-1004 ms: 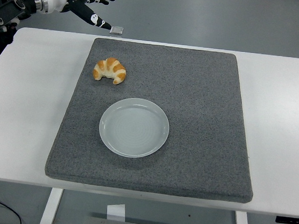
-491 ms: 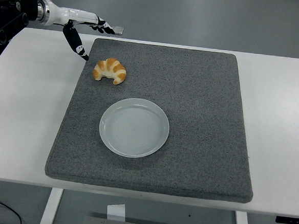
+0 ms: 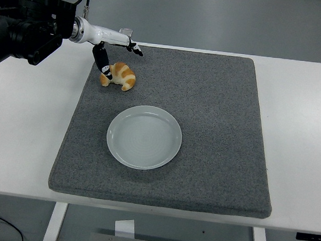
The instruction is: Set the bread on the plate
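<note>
The bread (image 3: 119, 75), a golden croissant, lies on the far left part of a grey mat (image 3: 215, 130) that covers most of the white tabletop (image 3: 21, 138). Its long axis runs roughly left to right across the mat, sloping a little toward the near right, and it arches away from the robot so that both tips point back toward the near edge. The round pale plate (image 3: 144, 136) sits empty nearer the robot, just right of the bread and clearly apart from it. The left hand (image 3: 111, 46) comes in from the left edge and hangs over the bread with its fingers spread open, gripping nothing: the long fingers (image 3: 133, 47) stretch out above and past the far side of the bread, while the thumb (image 3: 102, 62) points down at its left end, very close to or touching the crust
</note>
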